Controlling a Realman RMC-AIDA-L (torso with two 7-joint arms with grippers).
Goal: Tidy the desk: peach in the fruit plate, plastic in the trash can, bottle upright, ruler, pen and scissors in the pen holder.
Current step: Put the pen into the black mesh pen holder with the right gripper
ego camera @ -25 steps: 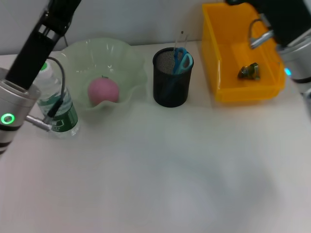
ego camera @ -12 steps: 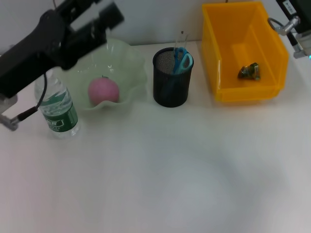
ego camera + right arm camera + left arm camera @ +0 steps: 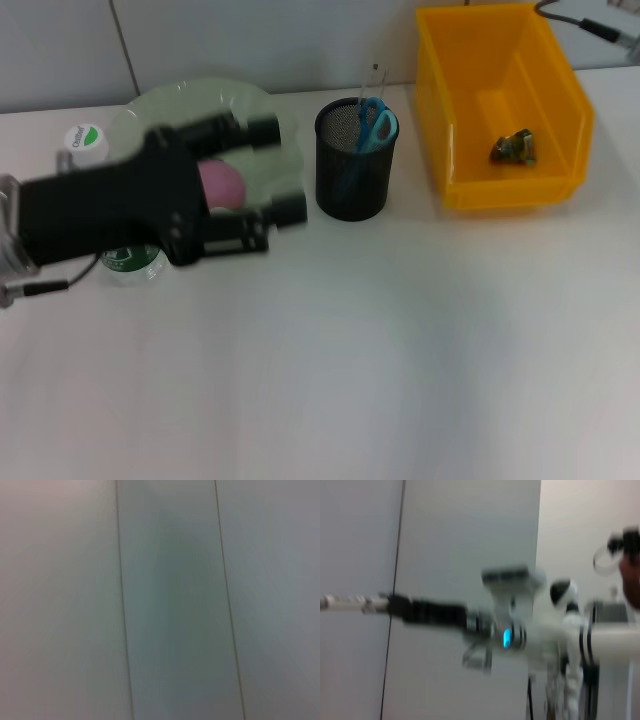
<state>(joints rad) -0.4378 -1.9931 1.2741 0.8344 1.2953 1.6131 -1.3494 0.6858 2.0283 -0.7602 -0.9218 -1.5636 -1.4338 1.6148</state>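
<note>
The pink peach (image 3: pixel 222 183) lies in the pale green fruit plate (image 3: pixel 190 95). My left gripper (image 3: pixel 278 168) hovers over that plate, open and holding nothing, its black body hiding part of the plate. The bottle (image 3: pixel 85 140) stands upright left of the plate, white cap on top. A black mesh pen holder (image 3: pixel 352 185) contains blue scissors (image 3: pixel 375 122) and thin sticks that may be pen and ruler. Crumpled plastic (image 3: pixel 513 148) sits inside the yellow trash can (image 3: pixel 470 190). In the left wrist view my right arm (image 3: pixel 510 630) shows blurred against a wall.
A cable (image 3: pixel 600 25) crosses the far right corner behind the yellow bin. A grey panelled wall runs along the back of the white desk (image 3: pixel 400 350). The right wrist view shows only wall panels.
My left arm has swung down and to the right, from above the bottle to across the plate. The right arm has pulled out of the head view at the top right.
</note>
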